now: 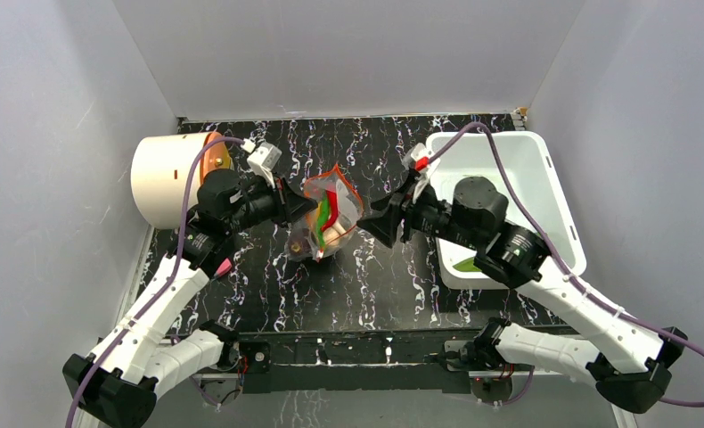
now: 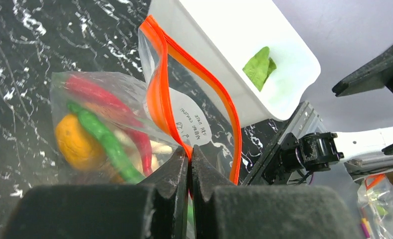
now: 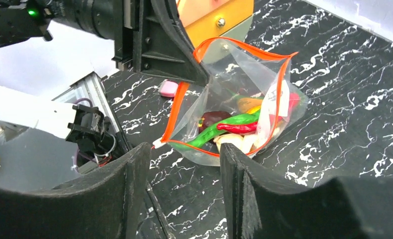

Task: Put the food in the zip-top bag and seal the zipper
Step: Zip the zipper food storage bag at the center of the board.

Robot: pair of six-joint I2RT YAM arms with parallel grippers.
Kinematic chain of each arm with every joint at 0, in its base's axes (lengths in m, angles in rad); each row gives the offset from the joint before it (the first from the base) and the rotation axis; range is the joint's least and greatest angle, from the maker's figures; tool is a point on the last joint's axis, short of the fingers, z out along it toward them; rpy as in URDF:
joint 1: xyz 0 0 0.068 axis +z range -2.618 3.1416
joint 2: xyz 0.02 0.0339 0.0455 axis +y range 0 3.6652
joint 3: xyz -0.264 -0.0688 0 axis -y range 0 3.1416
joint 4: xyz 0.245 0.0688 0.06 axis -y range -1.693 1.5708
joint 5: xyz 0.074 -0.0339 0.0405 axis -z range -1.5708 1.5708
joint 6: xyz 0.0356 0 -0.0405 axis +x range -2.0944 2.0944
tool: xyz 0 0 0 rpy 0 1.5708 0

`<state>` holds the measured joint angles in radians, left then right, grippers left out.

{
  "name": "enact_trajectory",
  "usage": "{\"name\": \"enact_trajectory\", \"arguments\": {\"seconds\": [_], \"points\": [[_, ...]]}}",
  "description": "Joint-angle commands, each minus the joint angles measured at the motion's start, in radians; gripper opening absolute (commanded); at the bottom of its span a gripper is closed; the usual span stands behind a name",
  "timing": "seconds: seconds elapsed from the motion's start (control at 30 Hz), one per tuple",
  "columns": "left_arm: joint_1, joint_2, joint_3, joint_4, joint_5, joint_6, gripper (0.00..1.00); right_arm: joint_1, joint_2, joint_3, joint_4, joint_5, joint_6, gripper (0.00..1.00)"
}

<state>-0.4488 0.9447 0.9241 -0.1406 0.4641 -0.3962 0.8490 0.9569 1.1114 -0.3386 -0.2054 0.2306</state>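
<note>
The zip-top bag [image 1: 332,210] stands on the black marbled table [image 1: 366,285] with its mouth gaping. Its orange-red zipper [image 2: 159,94] forms an open loop. The food lies inside the bag: an orange fruit [image 2: 75,142], a green pepper [image 3: 219,128], a red chilli [image 3: 240,126], a maroon round one [image 3: 212,118] and a whitish piece [image 3: 234,143]. My left gripper [image 2: 189,150] is shut on the zipper at the bag's left end, also seen from above [image 1: 307,207]. My right gripper [image 3: 184,167] stands open just right of the bag [image 1: 373,221], nothing between its fingers.
A white bin [image 1: 544,169] with a green leaf [image 2: 258,67] in it stands at the back right. A cream cylinder [image 1: 166,178] with an orange rim lies at the back left. A small pink piece [image 3: 168,88] lies on the table by the bag.
</note>
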Motion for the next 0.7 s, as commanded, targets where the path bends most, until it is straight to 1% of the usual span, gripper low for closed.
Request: {"name": "enact_trajectory", "arguments": {"seconds": [0.0,0.1,0.17,0.2,0.23,0.27,0.3,0.33,0.37,0.43,0.47,0.5,0.6,0.67], "points": [[-0.005,-0.002,0.027,0.104,0.100,0.070,0.00,-0.001,-0.064,-0.052,0.097,-0.105,-0.169,0.54],[-0.005,0.036,0.063,0.068,0.189,0.115,0.00,-0.001,-0.103,-0.124,0.161,-0.195,-0.330,0.57],[-0.005,0.069,0.103,0.009,0.285,0.155,0.00,-0.001,-0.092,-0.128,0.148,-0.259,-0.407,0.58],[-0.005,0.074,0.106,-0.006,0.305,0.163,0.00,-0.001,-0.080,-0.136,0.126,-0.330,-0.460,0.61],[-0.005,0.074,0.103,-0.015,0.325,0.180,0.00,-0.001,-0.065,-0.148,0.112,-0.415,-0.500,0.68],[-0.005,0.080,0.095,-0.021,0.376,0.210,0.00,-0.001,-0.044,-0.176,0.128,-0.496,-0.549,0.70],[-0.005,0.097,0.099,-0.035,0.418,0.228,0.00,-0.001,-0.003,-0.171,0.137,-0.533,-0.563,0.70],[-0.005,0.121,0.112,-0.055,0.440,0.240,0.00,-0.001,0.049,-0.139,0.090,-0.557,-0.600,0.69],[-0.005,0.131,0.112,-0.046,0.461,0.240,0.00,0.000,0.091,-0.106,0.050,-0.580,-0.626,0.69],[-0.005,0.134,0.101,-0.016,0.465,0.227,0.00,0.006,0.158,-0.084,0.026,-0.636,-0.650,0.67],[-0.005,0.144,0.103,-0.018,0.476,0.227,0.00,0.017,0.191,-0.069,0.018,-0.627,-0.658,0.64],[-0.005,0.163,0.111,-0.026,0.498,0.225,0.00,0.034,0.213,-0.065,0.014,-0.578,-0.670,0.61],[-0.005,0.180,0.113,-0.019,0.510,0.218,0.00,0.056,0.217,-0.088,0.043,-0.536,-0.687,0.61],[-0.005,0.189,0.117,-0.001,0.514,0.211,0.00,0.059,0.229,-0.091,0.035,-0.514,-0.697,0.57]]}}
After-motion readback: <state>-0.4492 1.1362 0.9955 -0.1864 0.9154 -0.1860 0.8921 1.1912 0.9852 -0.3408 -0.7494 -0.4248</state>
